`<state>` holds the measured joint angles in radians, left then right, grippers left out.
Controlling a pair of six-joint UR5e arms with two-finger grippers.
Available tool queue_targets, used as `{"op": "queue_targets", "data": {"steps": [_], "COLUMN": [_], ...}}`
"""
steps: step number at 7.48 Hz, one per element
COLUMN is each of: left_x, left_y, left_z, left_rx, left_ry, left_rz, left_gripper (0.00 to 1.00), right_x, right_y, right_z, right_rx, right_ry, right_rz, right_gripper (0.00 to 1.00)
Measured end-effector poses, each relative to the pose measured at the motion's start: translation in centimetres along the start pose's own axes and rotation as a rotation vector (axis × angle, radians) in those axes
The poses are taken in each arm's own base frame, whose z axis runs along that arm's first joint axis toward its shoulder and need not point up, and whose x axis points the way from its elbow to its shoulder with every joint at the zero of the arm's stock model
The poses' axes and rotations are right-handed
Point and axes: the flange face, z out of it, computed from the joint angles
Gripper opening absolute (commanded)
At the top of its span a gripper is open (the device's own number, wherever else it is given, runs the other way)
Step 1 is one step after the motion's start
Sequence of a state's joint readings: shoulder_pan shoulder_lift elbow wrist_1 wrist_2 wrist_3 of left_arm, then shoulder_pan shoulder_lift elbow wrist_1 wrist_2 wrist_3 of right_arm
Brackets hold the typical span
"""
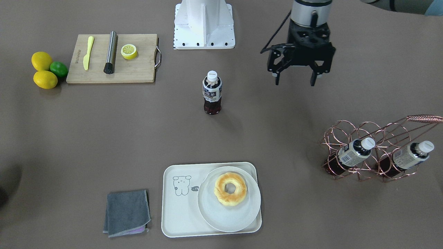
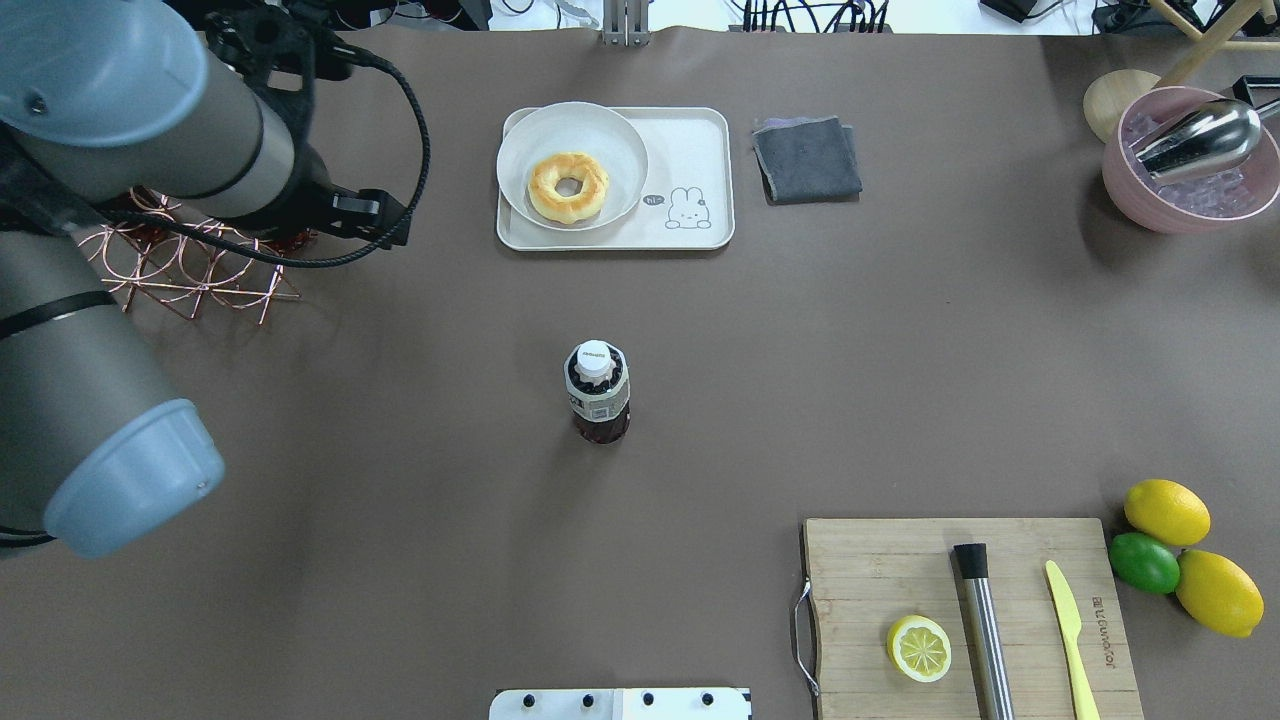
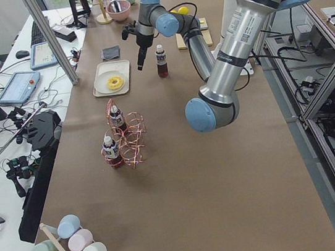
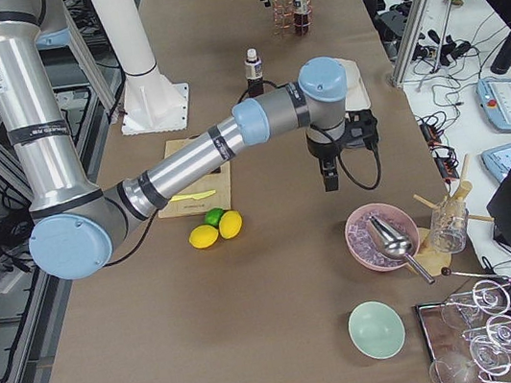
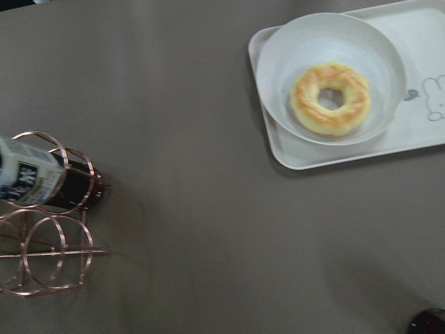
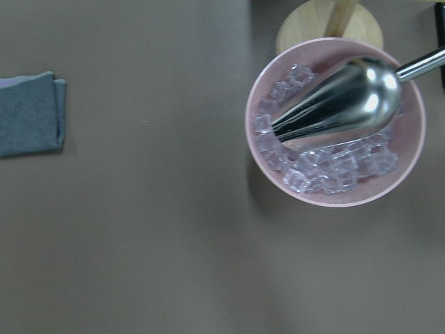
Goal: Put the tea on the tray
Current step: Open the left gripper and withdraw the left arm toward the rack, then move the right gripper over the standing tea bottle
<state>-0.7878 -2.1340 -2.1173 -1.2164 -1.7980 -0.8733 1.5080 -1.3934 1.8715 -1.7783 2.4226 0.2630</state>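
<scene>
The tea (image 1: 211, 93) is a small bottle of dark drink with a white cap. It stands upright alone mid-table, also seen from overhead (image 2: 597, 392). The cream tray (image 1: 180, 214) with a cartoon drawing lies at the operators' edge and carries a round plate (image 1: 242, 218) with a doughnut (image 1: 230, 189). My left gripper (image 1: 295, 81) hangs open and empty above the table, beside the tea and apart from it. My right gripper (image 4: 329, 180) shows only in the exterior right view, between the tray and the ice bowl; it is open.
A copper wire rack (image 1: 363, 131) holds two more alike bottles (image 1: 354, 152) (image 1: 412, 155). A grey cloth (image 1: 127, 212) lies beside the tray. A wooden cutting board (image 1: 138, 71) carries a knife, a muddler and a half lemon, with lemons (image 1: 43, 69) next to it. A pink ice bowl (image 2: 1115, 170) stands far right.
</scene>
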Motion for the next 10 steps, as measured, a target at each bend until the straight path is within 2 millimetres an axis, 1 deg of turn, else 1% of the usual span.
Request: {"op": "queue_targets", "data": {"steps": [1,2,3,4,5,6,7,8,9,10], "left_x": [-3.2,-6.0,-9.2,-12.5,-16.1,-20.2,-25.0,-30.8,-35.9,-40.0], "left_y": [0.0,0.6,0.7,0.6,0.6,0.8,0.5,-0.4,-1.1,-1.4], "left_z": [-0.1,0.2,0.5,1.3,2.1,2.7,3.2,3.5,3.6,3.6], "left_rx": [0.006,0.009,0.013,0.004,-0.01,-0.038,-0.081,-0.141,-0.191,-0.22], "left_ry": [-0.014,-0.029,-0.059,-0.098,-0.144,-0.19,-0.225,-0.225,-0.2,-0.183], "left_rz": [-0.023,-0.035,-0.063,-0.101,-0.113,-0.048,0.026,0.072,0.119,0.138], "left_gripper": [0.97,0.97,0.97,0.97,0.97,0.97,0.97,0.97,0.97,0.97], "right_x": [-3.8,-7.4,-11.2,-14.8,-18.5,-22.3,-25.8,-29.2,-32.6,-35.7], "right_y": [0.5,1.4,2.6,3.3,4.1,4.7,5.4,6.5,8.2,9.8], "right_z": [-0.1,-0.2,0.0,0.4,1.2,2.3,3.2,4.2,5.4,6.6], "right_rx": [0.003,0.004,-0.001,-0.004,-0.005,-0.005,-0.01,-0.019,-0.027,-0.034], "right_ry": [-0.018,-0.036,-0.052,-0.059,-0.055,-0.049,-0.051,-0.059,-0.059,-0.054], "right_rz": [0.013,0.019,0.023,0.019,0.02,0.02,0.024,0.042,0.066,0.078], "right_gripper": [1.0,1.0,1.0,1.0,1.0,1.0,1.0,1.0,1.0,1.0]}}
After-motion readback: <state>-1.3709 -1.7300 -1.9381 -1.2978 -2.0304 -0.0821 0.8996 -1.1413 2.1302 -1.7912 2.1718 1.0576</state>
